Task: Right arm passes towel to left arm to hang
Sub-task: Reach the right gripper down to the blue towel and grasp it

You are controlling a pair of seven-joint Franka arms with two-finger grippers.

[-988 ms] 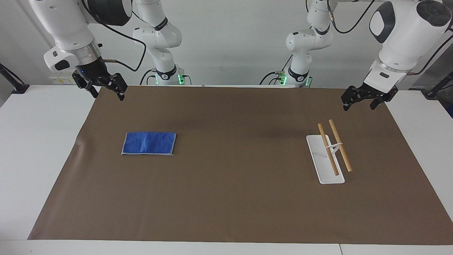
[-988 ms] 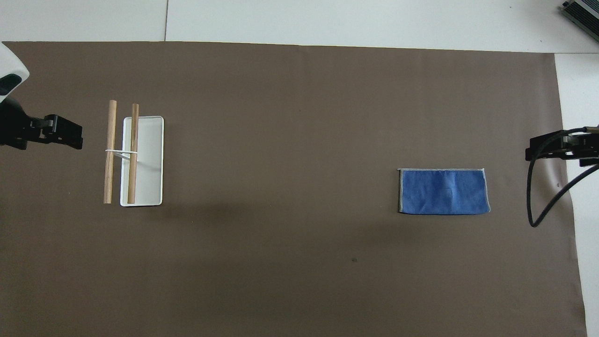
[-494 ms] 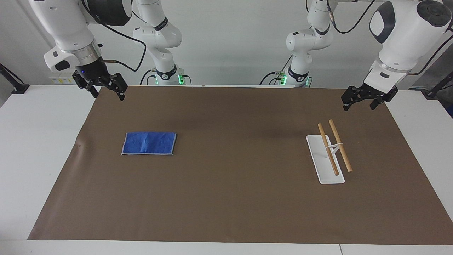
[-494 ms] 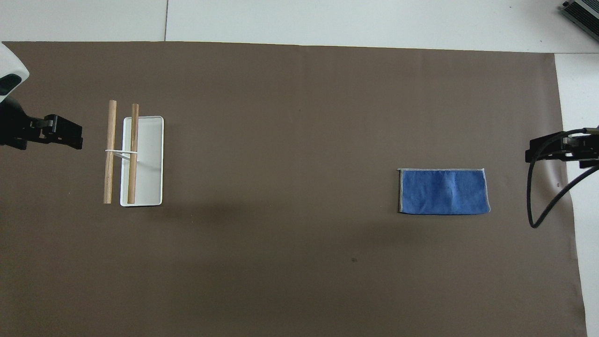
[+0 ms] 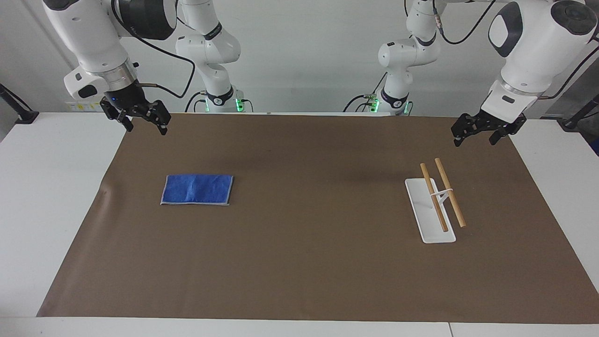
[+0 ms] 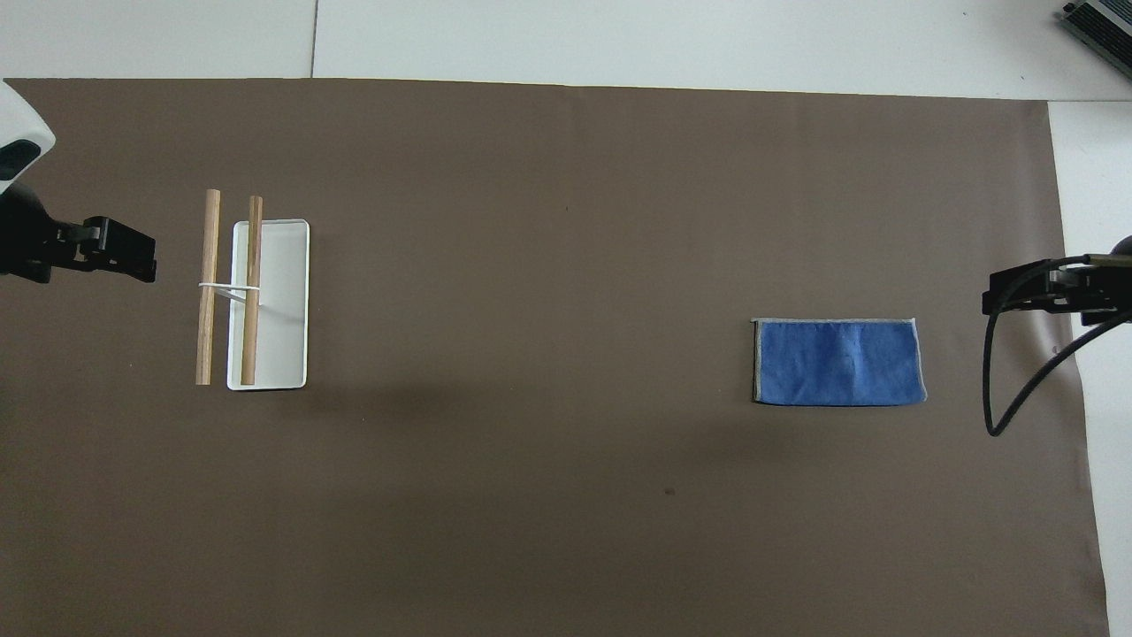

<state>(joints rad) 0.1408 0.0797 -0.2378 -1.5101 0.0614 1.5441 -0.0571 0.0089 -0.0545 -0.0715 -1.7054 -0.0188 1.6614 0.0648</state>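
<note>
Shifting slightly toward the towel, the right pincer (image 5: 136,120) hangs with fingers spread, holding nothing, over the mat's edge at the right arm's end. That reads as the start of its reach. Untouched, the towel (image 5: 197,189) lies flat on the surface (image 5: 299,262). Over the left arm's end, the left pincer (image 5: 482,128) waits, released, near the rack (image 5: 435,206).

No text, label, brand or number could be read anywhere in either view. The surfaces showed no legible sign.
</note>
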